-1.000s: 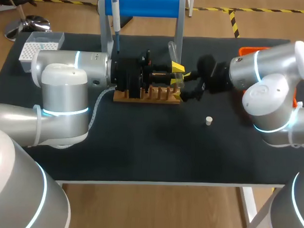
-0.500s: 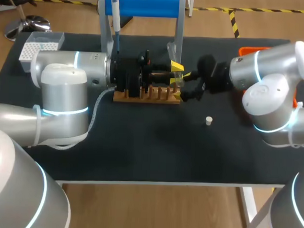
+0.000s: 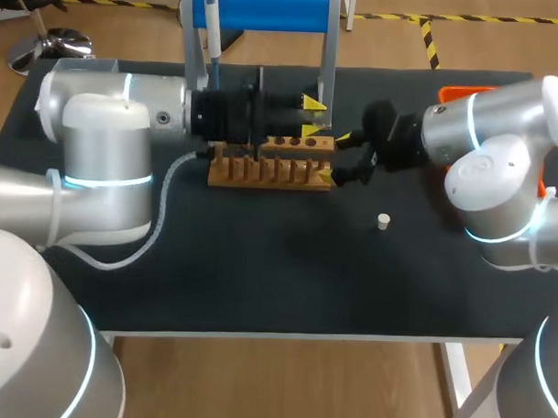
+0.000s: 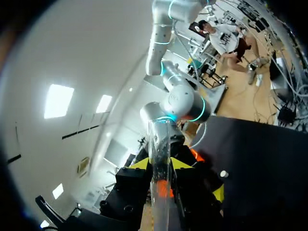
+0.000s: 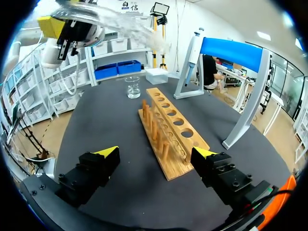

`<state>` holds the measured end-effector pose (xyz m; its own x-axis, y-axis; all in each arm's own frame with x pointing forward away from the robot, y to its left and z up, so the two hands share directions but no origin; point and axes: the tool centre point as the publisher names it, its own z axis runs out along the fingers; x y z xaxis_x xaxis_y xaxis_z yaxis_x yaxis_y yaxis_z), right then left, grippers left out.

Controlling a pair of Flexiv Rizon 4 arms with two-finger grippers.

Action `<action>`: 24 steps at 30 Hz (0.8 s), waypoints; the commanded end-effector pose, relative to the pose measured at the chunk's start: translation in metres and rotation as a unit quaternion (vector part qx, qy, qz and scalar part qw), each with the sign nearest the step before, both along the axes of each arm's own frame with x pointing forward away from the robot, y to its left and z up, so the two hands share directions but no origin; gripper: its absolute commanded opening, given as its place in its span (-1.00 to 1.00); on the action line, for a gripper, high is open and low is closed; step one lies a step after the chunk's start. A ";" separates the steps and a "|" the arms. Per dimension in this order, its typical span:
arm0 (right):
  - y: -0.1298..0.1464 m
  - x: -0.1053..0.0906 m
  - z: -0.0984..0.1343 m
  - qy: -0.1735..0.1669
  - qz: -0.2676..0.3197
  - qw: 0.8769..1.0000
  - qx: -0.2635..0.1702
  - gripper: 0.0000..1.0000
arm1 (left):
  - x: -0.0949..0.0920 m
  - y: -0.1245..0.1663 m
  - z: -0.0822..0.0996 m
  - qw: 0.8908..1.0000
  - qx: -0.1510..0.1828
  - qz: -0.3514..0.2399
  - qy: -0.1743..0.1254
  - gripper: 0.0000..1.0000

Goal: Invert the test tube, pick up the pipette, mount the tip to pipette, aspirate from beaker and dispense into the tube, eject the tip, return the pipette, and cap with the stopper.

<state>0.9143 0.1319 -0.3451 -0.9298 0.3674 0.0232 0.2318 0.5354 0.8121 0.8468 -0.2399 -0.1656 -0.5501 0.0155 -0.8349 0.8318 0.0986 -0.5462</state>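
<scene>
My left gripper (image 3: 311, 117) hangs above the far side of the wooden rack (image 3: 271, 163), shut on a clear test tube (image 4: 159, 183) that lies tilted between its yellow tips. From the right wrist view the same tube (image 5: 130, 26) shows high above the table in the left gripper (image 5: 72, 24). At the rack's right end my right gripper (image 3: 336, 157) stands open and low with nothing in it; its fingers (image 5: 108, 154) flank the end of the rack (image 5: 168, 130). The pipette (image 3: 212, 32) hangs on the blue stand (image 3: 268, 11). A small white stopper (image 3: 383, 221) lies in front of the right arm.
A glass beaker (image 5: 132, 87) and a white tip box (image 5: 156, 75) stand beyond the rack's far end. An orange object (image 3: 466, 90) lies at the back right behind the right arm. The blue stand's legs rise just behind the rack.
My left gripper has risen from the rack and drawn back a little, taking the test tube up with it. The right arm has not moved.
</scene>
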 end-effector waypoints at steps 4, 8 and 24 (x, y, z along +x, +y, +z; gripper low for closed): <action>-0.001 -0.001 0.001 0.000 0.000 1.000 -0.001 1.00 | 0.018 -0.005 0.005 0.997 0.012 0.000 0.077 -1.00; -0.001 -0.001 0.001 0.000 0.000 1.000 -0.001 1.00 | 0.020 -0.005 0.009 0.998 0.005 0.001 0.067 -1.00; -0.001 -0.001 0.001 0.000 0.000 1.000 -0.001 1.00 | 0.020 -0.005 0.009 0.998 0.005 0.001 0.067 -1.00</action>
<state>0.9143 0.1320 -0.3449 -0.9298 0.3673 0.0229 0.2322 0.5372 0.8109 0.8661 -0.2454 -0.1575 -0.6563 0.0176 -0.7543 0.7514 0.1059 -0.6514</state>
